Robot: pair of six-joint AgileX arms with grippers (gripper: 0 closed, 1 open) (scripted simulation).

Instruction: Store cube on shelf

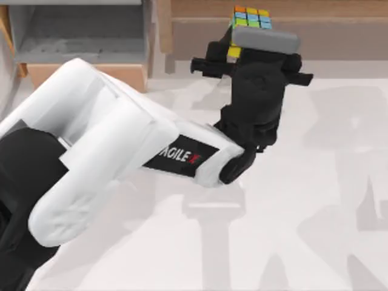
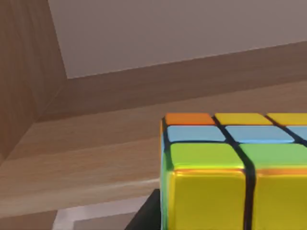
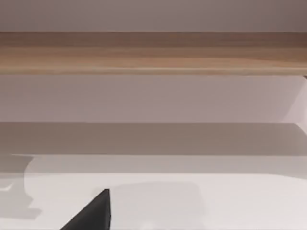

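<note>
- counter (image 1: 315, 200): pale, takes up most of the top view, arm shadows across it.
- left arm (image 1: 103, 151): white and black AgileX arm, reaches from the top view's lower left up toward the back edge of the counter.
- shelf (image 1: 327, 18): long wooden one along the back, tan top board over a browner front panel; in the left wrist view its boards (image 2: 96, 143) sit close behind the cube.
- box compartment (image 1: 79, 36): grey-lined, light-wood frame, at the back left, beside the shelf.
- left gripper (image 1: 257, 45): black, at the shelf's front edge, right of the box compartment; fingers pinch the cube.
- cube (image 1: 248, 24): Rubik's-style, held in the left gripper at the shelf; cannot tell whether it touches the board. Left wrist view shows it (image 2: 230, 177) close up: yellow face, with green, light-blue, orange and yellow tiles on the side above.
- right arm: a dark finger tip (image 3: 93, 213) over the pale counter in the right wrist view, facing a wooden board; cannot tell how its fingers stand.
</note>
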